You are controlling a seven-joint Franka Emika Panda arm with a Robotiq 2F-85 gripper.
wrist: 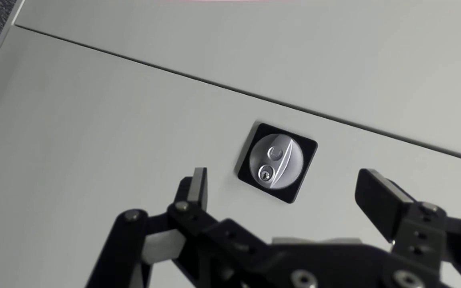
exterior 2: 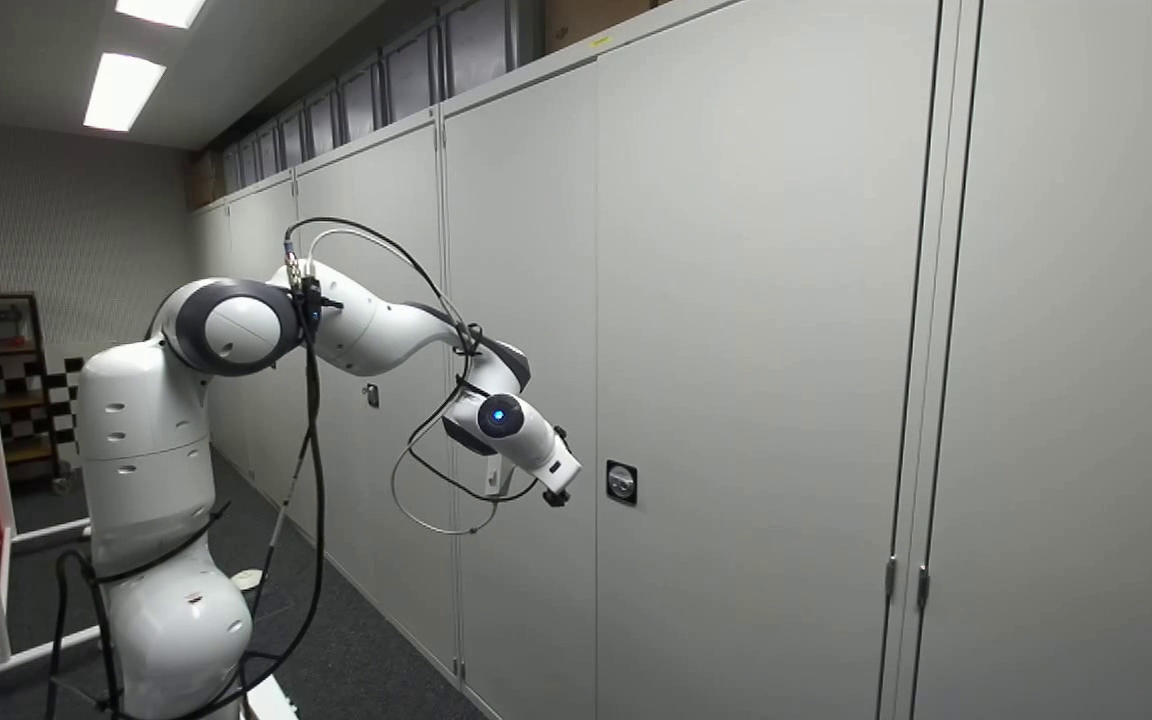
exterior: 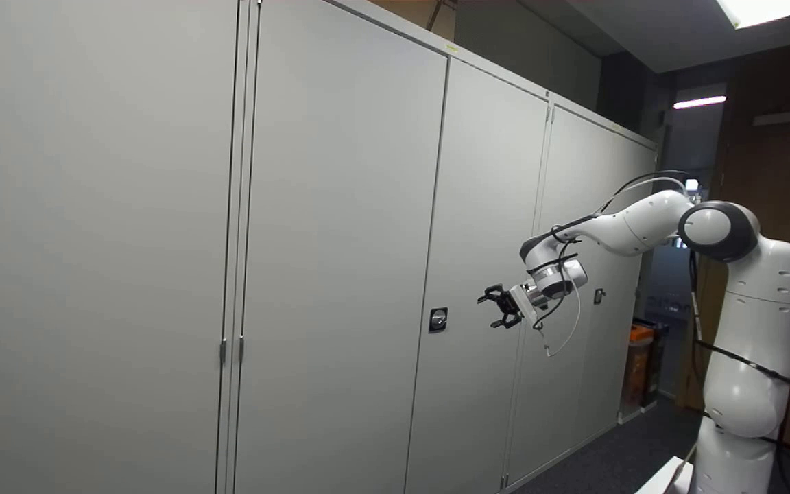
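Silver on a black plate (wrist: pixel 284 193), that's the round lock knob (wrist: pixel 276 161), set in the pale grey cabinet door (wrist: pixel 134 140) just beside the seam (wrist: pixel 234 89)! Near it, but apart, hovers the gripper (exterior: pixel 487 313), jaws spread wide, and in the wrist view the knob shows framed between them.

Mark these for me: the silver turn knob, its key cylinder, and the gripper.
Silver turn knob (wrist: pixel 277 161), wrist view: middle of its round face.
Key cylinder (wrist: pixel 265 173), wrist view: centre of its round front.
Gripper (exterior: pixel 487 312), in an exterior view: midway between its open fingertips.
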